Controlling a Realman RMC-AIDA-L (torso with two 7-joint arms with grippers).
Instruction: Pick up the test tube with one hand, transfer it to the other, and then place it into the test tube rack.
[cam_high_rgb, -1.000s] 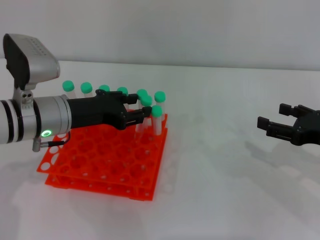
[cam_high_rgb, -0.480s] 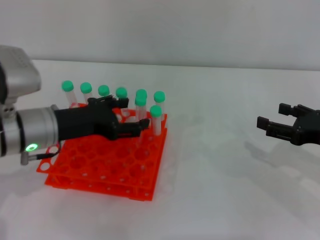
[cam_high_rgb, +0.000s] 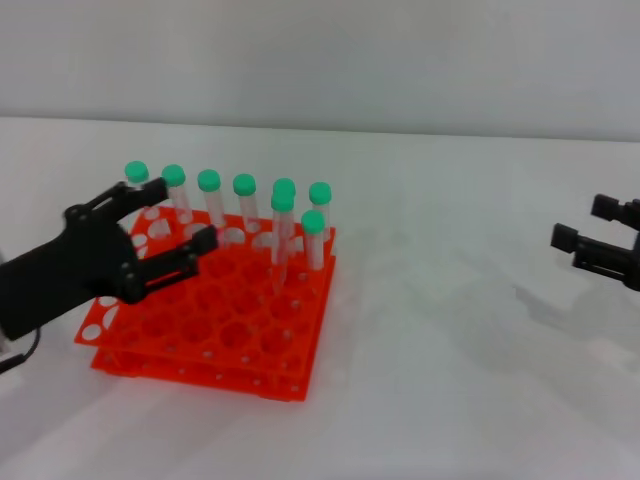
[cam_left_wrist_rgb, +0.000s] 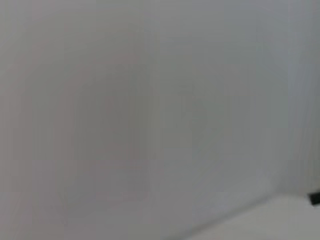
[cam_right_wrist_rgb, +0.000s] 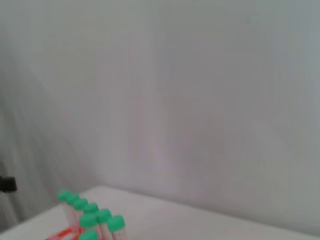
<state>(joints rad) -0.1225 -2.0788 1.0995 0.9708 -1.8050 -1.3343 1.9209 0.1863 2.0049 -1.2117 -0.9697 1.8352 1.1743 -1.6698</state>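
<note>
— Eight green-capped tubes stand in the test tube rack (cam_high_rgb: 215, 315); the test tube (cam_high_rgb: 280, 240) leans just beyond my left gripper (cam_high_rgb: 160, 235).
— Jaws?
— Left gripper spread, empty, over the rack's near-left holes. Right gripper (cam_high_rgb: 590, 235) spread too, well apart.

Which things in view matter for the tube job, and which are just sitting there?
In the job: test tube, tilted in its hole; test tube rack; left gripper, open over the rack; right gripper, open, far right.
Just there: other green-capped tubes in the rack; white table.
</note>
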